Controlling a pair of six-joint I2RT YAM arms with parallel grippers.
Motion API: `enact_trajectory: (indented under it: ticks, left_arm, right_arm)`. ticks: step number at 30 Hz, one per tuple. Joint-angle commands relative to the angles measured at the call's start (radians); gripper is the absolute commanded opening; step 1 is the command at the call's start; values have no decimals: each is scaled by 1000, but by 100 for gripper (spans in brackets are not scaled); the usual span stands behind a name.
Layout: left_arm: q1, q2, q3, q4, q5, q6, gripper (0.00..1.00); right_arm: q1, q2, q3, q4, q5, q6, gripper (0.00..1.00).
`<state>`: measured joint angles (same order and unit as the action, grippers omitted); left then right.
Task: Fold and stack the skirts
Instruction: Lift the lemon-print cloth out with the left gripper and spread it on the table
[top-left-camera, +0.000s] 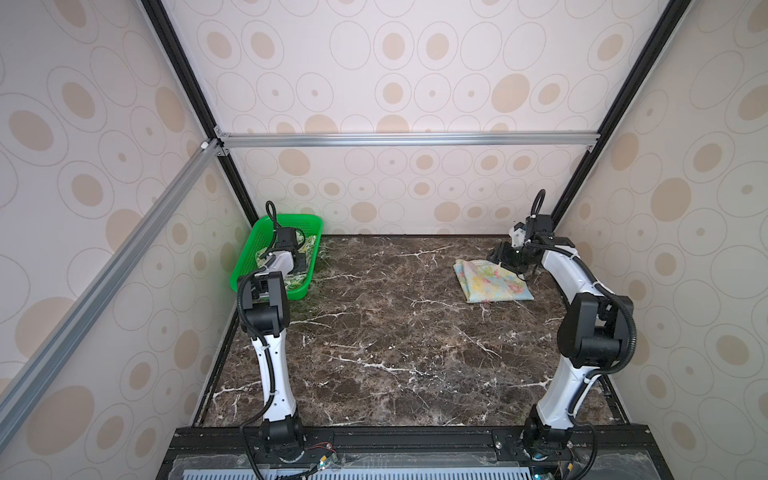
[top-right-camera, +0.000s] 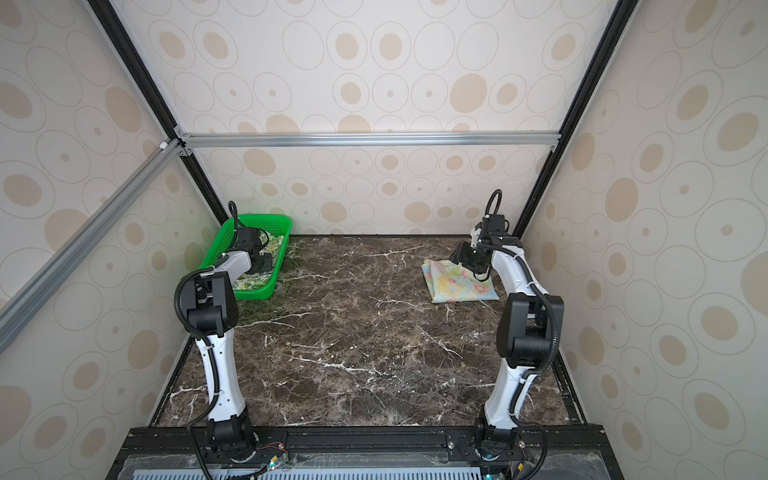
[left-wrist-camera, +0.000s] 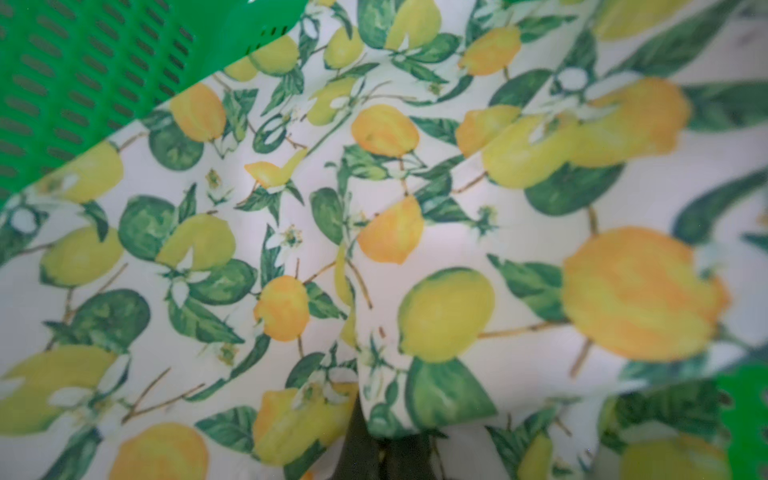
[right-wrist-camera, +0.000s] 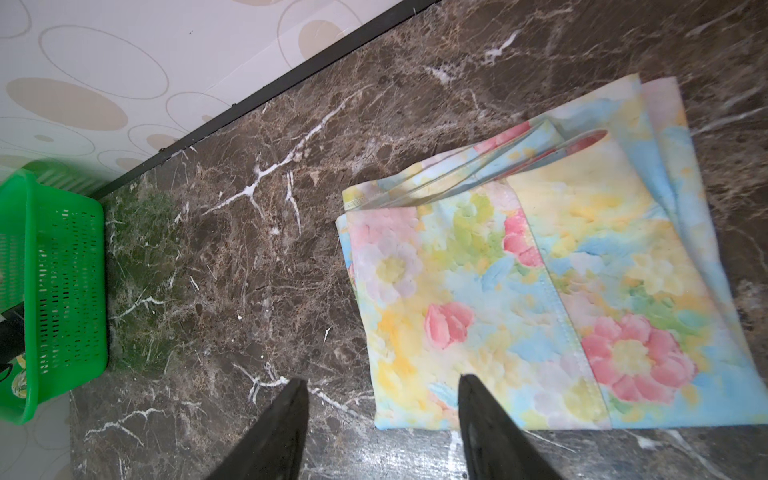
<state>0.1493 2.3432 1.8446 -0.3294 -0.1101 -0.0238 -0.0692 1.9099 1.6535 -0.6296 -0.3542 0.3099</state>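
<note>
one basket (top-left-camera: 249, 266), two skirts (top-left-camera: 492, 282): left tool (left-wrist-camera: 362, 417) pinches lemon skirt (left-wrist-camera: 415, 249); right tool (right-wrist-camera: 381, 378) wide.

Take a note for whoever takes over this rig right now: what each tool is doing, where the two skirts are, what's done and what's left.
Left tool: shut inside the green basket, apparently pinching a fold of the lemon skirt.
Right tool: open, empty, above the table at the floral skirt's edge.
Floral skirt: folded, lying flat at the table's far right.
Lemon skirt: crumpled in the basket, not folded.
Done: floral skirt folded.
Left: lift the lemon skirt out, fold it, stack it on the floral one.
</note>
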Motion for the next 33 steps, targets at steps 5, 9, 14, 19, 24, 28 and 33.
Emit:
enact_trajectory:
  ticks: [5, 9, 14, 19, 24, 28, 33]
  left_arm:
    - [9, -176, 57, 44, 30, -36, 0]
    - [9, -319, 125, 25, 99, -69, 0]
    - [-36, -515, 146, 24, 216, -96, 0]
    - [-93, -677, 170, -4, 349, -138, 0]
    - [-165, -823, 147, 39, 527, -232, 0]
    - [-177, -930, 5, 212, 750, -452, 0]
    - [-219, -1031, -330, 519, 897, -742, 0]
  right_arm:
    - [18, -61, 14, -42, 12, 5, 59]
    - [23, -118, -11, -31, 3, 13, 59]
    - [26, -208, -84, 10, -11, 38, 59]
    - [30, -302, -164, 46, -41, 59, 59]
    - [43, -412, -251, 76, -49, 76, 60]
    - [59, -495, -325, 104, -64, 105, 60]
    - [85, -564, -401, 112, -74, 125, 60]
